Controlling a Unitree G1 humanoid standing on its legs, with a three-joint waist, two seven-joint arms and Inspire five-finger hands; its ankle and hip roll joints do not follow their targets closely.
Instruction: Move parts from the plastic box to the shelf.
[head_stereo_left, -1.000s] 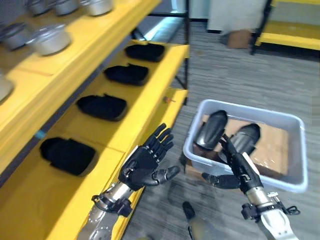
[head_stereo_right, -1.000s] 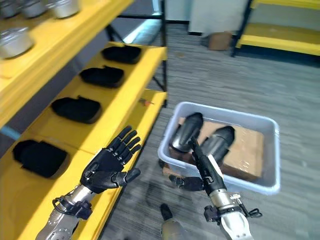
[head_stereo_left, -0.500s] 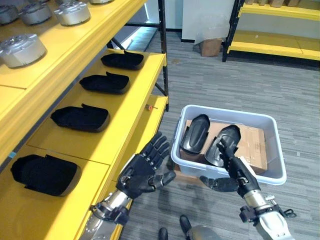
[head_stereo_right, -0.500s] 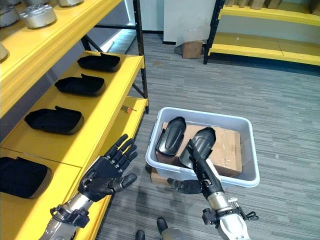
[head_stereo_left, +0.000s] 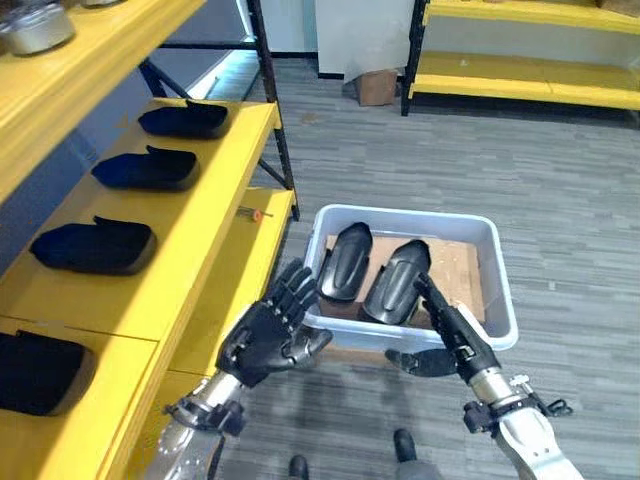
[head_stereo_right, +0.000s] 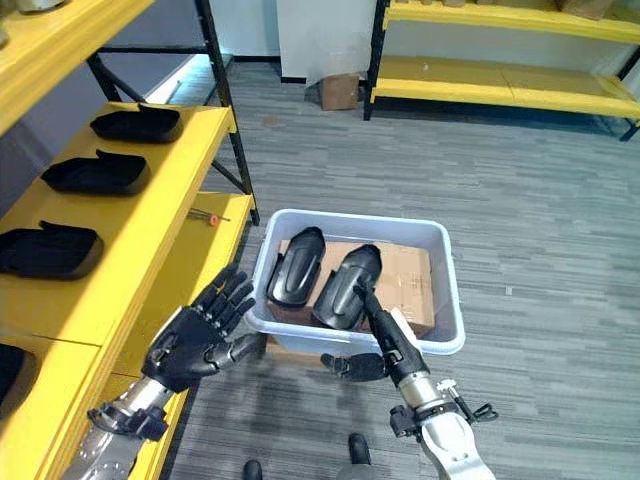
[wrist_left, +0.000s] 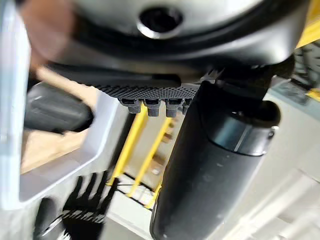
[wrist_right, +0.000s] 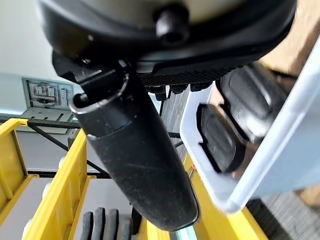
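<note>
A: so where are the parts right now?

B: two dark parts (head_stereo_right: 297, 266) (head_stereo_right: 345, 285) lie side by side in the plastic box (head_stereo_right: 448, 300) on cardboard (head_stereo_right: 405, 276). Left robot hand (head_stereo_right: 192, 340) is at the box's near left corner, fingers spread, holding nothing. Right robot hand (head_stereo_right: 385, 338) is at the near rim, fingers straight, empty too. Shelf (head_stereo_right: 150, 225) left of the box has black trays (head_stereo_right: 95, 174).

— What do the arms look like?
— Silver-grey metal forearms, each ending in a dark ringed wrist collar. The left hand (head_stereo_left: 262, 342) is matt black, with segmented fingers and a broad, plated back.
— And the other?
— The right hand (head_stereo_right: 385, 343) is black too, slimmer in outline, with a pale strip along its back. Up close its thumb (wrist_right: 135, 155) is a smooth, glossy black cylinder
</note>
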